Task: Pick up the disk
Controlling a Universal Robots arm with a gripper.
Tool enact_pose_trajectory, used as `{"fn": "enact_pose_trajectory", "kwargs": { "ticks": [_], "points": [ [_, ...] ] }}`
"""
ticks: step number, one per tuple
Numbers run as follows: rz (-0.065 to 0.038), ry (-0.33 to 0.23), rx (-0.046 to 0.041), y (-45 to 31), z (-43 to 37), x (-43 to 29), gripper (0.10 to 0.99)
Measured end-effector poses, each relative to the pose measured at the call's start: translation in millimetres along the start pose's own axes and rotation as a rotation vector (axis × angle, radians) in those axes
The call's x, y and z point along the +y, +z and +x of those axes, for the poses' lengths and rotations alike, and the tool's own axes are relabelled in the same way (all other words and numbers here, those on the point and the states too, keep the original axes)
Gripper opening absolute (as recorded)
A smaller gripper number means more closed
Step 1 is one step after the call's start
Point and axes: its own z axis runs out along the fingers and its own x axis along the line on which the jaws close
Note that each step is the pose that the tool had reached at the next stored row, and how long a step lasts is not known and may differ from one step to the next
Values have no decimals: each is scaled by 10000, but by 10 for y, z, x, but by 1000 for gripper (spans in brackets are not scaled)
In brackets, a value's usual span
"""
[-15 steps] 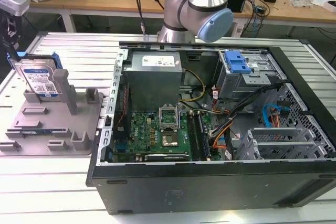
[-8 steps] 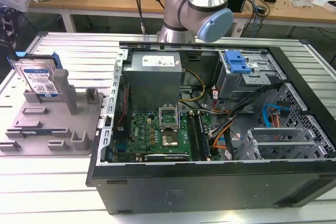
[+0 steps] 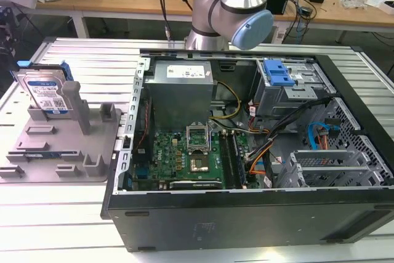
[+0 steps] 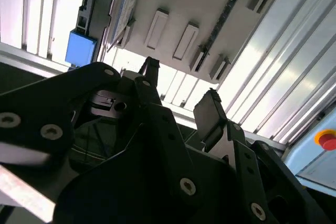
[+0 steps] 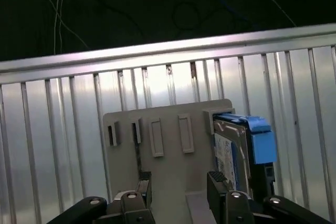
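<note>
The gripper (image 5: 179, 186) is sitting open in the first wrist view, its two dark fingers (image 5: 216, 182) standing apart w/ nothing btwn them. The second wrist view is showing the gripper (image 4: 180, 88) the same way: jaws spread, empty, touching nothing.

Beyond the fingertips the grey fixture (image 5: 168, 124) is lying flat, its slots & low blocks facing the camera. The disk (image 5: 231, 153) is standing on edge at one end of that fixture, w/ a blue rail (image 5: 260, 140) running along its outer side. The disk is sitting apart from the gripper, no contact. In the second wrist view the fixture (image 4: 178, 3) is showing past the fingers.

In the exterior view the disk (image 3: 44, 93) is standing upright at the far corner of the fixture (image 3: 68, 152), on the exterior view's left, white-and-blue label facing out. A tall grey post (image 3: 72, 100) is standing just beside it. The fixture is resting on a ribbed metal table (image 3: 92, 53).

Just beside the fixture, toward the exterior view's right, an open PC case (image 3: 246, 220) is lying on its side. It is showing a silver power supply (image 3: 181, 75) & a green motherboard (image 3: 184, 152) inside. The arm (image 3: 231, 4) is rising behind the case.
</note>
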Motion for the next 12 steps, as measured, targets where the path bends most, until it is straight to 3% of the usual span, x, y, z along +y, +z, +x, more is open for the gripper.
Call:
{"fn": "enact_pose_trajectory", "kwargs": {
  "ticks": [2, 8, 10, 12],
  "points": [
    [0, -267, 10, 0, 0, -1, 545],
    [3, -280, 29, 0, -15, -2, 545],
    [1, -285, 29, 0, -169, 24, 545],
    [3, -284, 28, 1, -262, 40, 545]
  ]
}}
